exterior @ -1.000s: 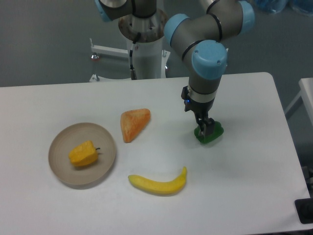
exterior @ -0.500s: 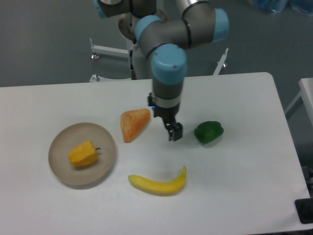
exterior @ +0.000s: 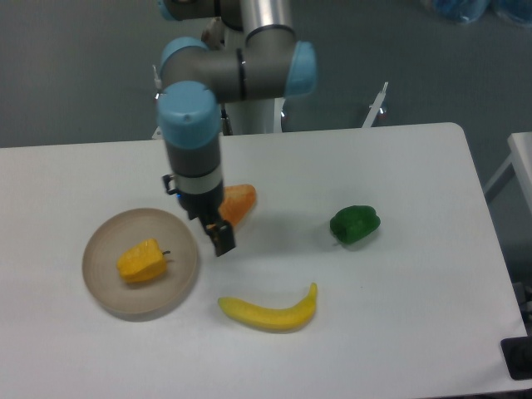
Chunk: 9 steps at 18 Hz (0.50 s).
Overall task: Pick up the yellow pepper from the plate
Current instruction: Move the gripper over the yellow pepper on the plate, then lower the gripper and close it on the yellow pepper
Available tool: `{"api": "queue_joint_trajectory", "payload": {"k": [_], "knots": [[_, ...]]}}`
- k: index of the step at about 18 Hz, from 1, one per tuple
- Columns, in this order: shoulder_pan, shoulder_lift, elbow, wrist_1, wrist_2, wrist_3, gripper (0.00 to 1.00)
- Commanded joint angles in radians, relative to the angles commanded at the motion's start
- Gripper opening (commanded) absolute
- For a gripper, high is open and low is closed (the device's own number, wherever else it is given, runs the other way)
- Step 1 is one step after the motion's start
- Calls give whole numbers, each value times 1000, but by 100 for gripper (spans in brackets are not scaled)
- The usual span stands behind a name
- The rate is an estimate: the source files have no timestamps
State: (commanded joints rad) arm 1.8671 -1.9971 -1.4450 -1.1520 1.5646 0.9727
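The yellow pepper (exterior: 141, 261) lies on the beige plate (exterior: 112, 298) at the left of the table, its short dark stem pointing right. My gripper (exterior: 222, 239) hangs above the table just right of the plate's rim, a little way right of the pepper and not touching it. It holds nothing; from this angle I cannot tell how far its fingers are apart.
An orange wedge-shaped piece (exterior: 239, 202) lies right behind the gripper, partly hidden by the arm. A banana (exterior: 269, 312) lies at the front middle. A green pepper (exterior: 355, 224) sits at the right. The arm's base stands at the table's back edge.
The gripper left the green pepper on the table at the right and swung left across the table, past the orange wedge, to just beside the plate.
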Motion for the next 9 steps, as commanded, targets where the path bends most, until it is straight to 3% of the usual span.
{"api": "queue_joint_trajectory", "payload": {"k": [5, 9], "knots": [[-54, -55, 6, 5, 0, -8, 100], [-94, -94, 3, 43, 3, -11, 100]]}}
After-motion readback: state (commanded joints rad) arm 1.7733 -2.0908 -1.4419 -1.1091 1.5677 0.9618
